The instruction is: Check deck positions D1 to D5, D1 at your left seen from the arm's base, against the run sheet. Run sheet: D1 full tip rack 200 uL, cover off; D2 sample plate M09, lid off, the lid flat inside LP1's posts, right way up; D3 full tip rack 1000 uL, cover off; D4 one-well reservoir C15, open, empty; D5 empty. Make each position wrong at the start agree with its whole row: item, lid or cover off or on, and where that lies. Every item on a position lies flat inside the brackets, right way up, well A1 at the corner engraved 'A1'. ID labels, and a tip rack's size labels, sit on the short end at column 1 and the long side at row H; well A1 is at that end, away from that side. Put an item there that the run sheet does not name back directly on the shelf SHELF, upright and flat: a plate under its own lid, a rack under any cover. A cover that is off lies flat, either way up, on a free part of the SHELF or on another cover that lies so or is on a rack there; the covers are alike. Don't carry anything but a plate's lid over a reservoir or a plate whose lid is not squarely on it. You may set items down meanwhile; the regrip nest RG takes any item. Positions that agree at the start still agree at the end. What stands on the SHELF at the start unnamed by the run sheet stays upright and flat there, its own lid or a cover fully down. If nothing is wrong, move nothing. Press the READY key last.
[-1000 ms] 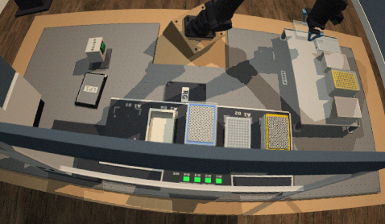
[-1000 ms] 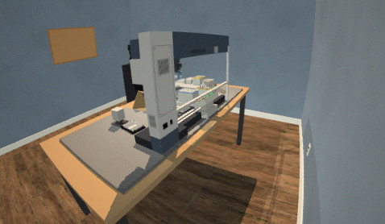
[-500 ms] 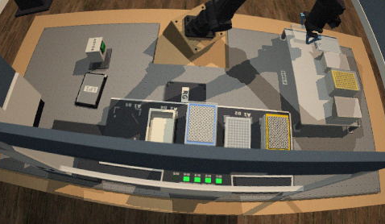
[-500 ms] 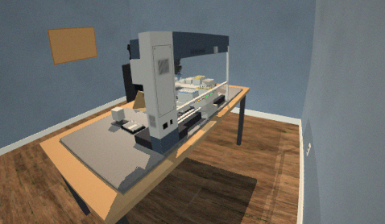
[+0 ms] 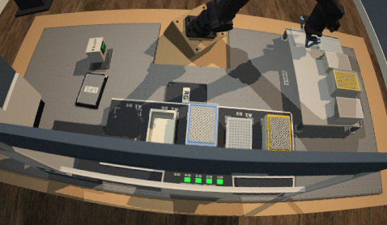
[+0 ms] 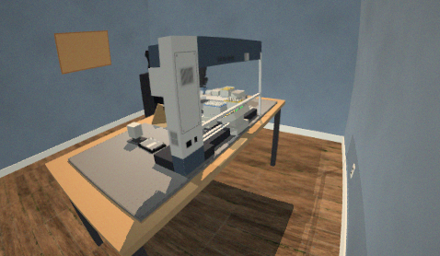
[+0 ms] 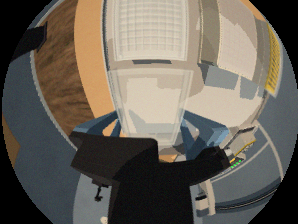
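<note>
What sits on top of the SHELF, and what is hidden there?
An uncovered yellow tip rack stands between one covered box and a second covered box; their contents are hidden. At the far end the gripper is shut on a translucent cover, beside a white gridded item.

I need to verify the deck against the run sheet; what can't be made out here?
- ID and size labels on the deck items: top view, too small.
- Front ends of those items: top view, hidden by the machine's beam.
- What the pincer grips at the shelf: wrist view, blurred pale cover or lid.
</note>
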